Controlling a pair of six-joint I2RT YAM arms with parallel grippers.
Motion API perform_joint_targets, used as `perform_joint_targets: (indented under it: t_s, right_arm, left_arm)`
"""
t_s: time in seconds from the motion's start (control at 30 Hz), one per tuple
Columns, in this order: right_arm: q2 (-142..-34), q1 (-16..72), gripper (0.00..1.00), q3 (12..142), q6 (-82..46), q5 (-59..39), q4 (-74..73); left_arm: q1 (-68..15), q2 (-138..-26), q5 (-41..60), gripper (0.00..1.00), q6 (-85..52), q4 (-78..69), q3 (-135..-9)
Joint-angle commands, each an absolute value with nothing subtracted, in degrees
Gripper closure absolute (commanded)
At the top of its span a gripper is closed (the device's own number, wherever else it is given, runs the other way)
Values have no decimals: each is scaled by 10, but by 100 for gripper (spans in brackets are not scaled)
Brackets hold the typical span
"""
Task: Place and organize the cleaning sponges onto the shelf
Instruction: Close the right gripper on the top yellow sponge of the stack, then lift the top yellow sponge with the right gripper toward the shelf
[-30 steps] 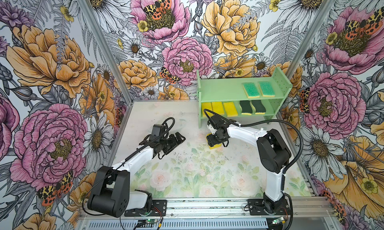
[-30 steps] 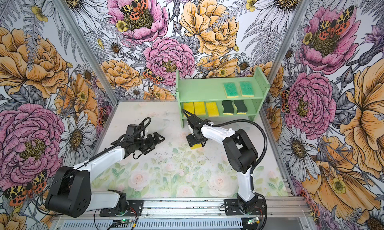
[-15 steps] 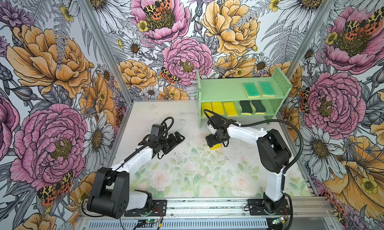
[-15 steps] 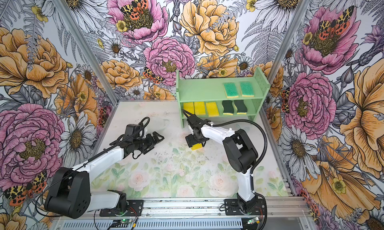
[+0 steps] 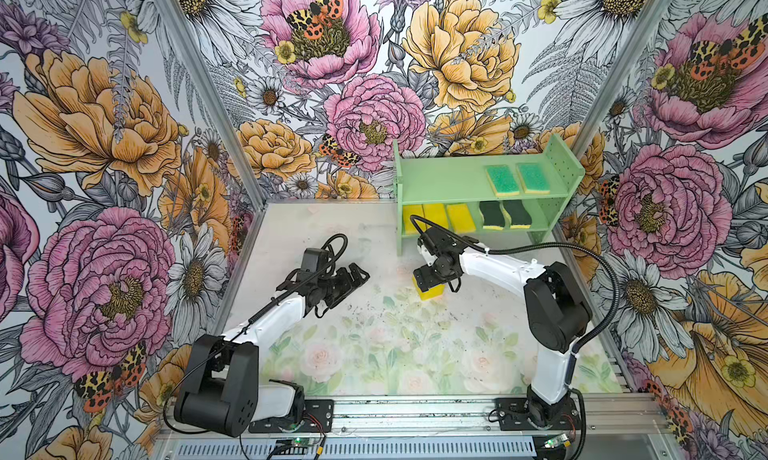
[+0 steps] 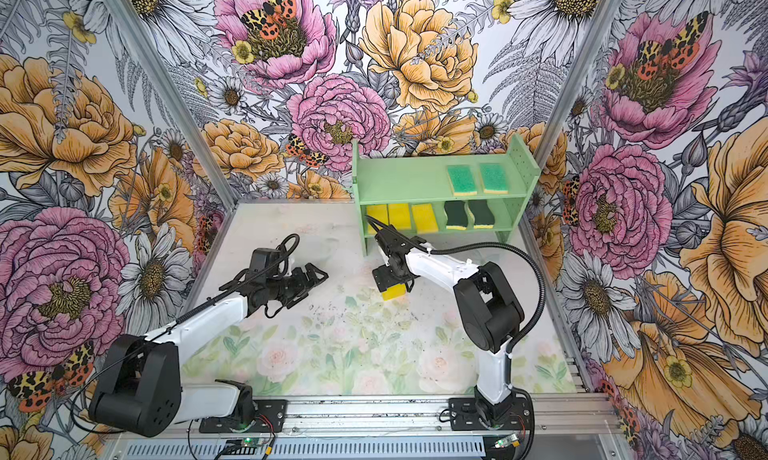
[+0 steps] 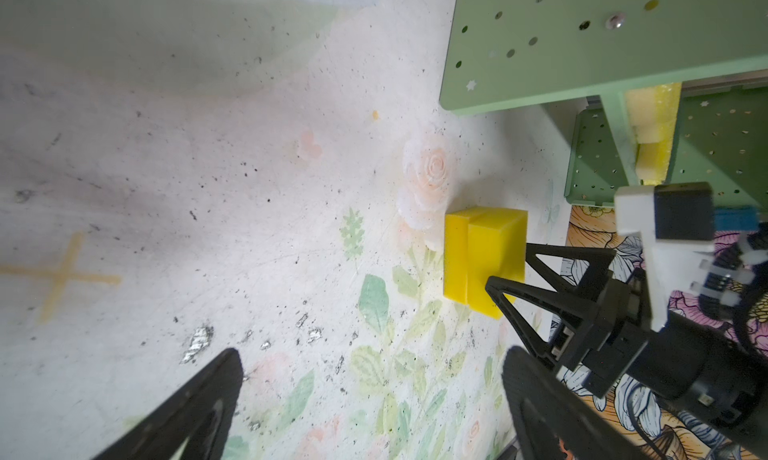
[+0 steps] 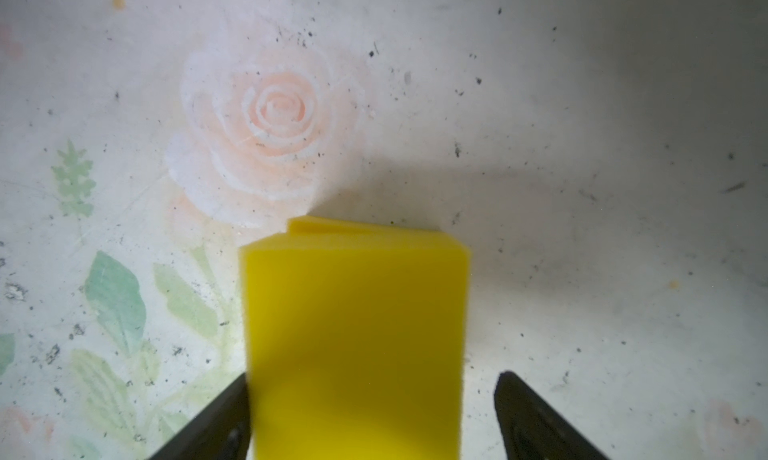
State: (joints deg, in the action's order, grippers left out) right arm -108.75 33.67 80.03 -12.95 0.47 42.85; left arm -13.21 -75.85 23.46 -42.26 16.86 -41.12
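On my left, the left arm [image 5: 270, 317] lies low over the bench [image 5: 374, 354]. Its forearm stretches from the base toward the middle and its wrist is aimed to the right. The left fingers [image 5: 358, 271] are spread wide with nothing between them.

Just right of centre, two plain yellow sponges [image 5: 432, 294] sit stacked flat on the bench. They are near the front of the shelf's left end but apart from it. The right arm [image 5: 498, 266] reaches in from the right, with its white forearm running leftward and its wrist bent so the fingers point down over the stack.

In the right wrist view the right fingers [image 8: 216, 420] straddle the top sponge [image 8: 357, 333] across its short side. One finger is at its edge and the other stands off with bare bench in the gap, so I read them as released, not pinching. The top sponge's long axis runs straight away from that camera. The lower sponge [image 8: 316, 226] is slightly skewed, with a sliver showing past the far end.

Further right, by the back wall, stands the shelf [image 5: 440, 183]. Its lower tier holds three yellow sponges [image 5: 434, 216], then two dark-green wavy ones [image 5: 492, 214]. Two teal-topped ones [image 5: 503, 180] lie at the right end of the upper tier. All seven lie flat, side by side, with their long axes front to back.
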Motion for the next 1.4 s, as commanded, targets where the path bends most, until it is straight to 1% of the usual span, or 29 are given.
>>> perform_joint_targets:
  t_s: [0.0, 0.3, 0.6, 0.77, 0.93, 1.2, 1.37]
  right_arm:
    - [-1061, 334, 9, 793, -132, 19, 433]
    - [-1062, 337, 11, 787, -134, 27, 433]
    - [-1050, 337, 23, 784, -134, 29, 436]
    - [-1040, 337, 32, 784, -134, 29, 439]
    - [-1031, 337, 37, 788, -131, 29, 446]
    - [-1014, 337, 41, 827, -119, 20, 496]
    - [-991, 337, 42, 886, -107, 16, 558]
  left_arm:
    - [-127, -747, 239, 1, -425, 158, -410]
    - [-128, -746, 237, 1, -425, 157, -405]
    - [-127, -750, 237, 1, -425, 156, -405]
    - [-128, -750, 238, 1, -425, 155, -404]
    - [-127, -749, 237, 1, -425, 155, -403]
    - [-128, -751, 241, 1, -423, 154, -403]
    - [-126, -751, 241, 1, -421, 152, -403]
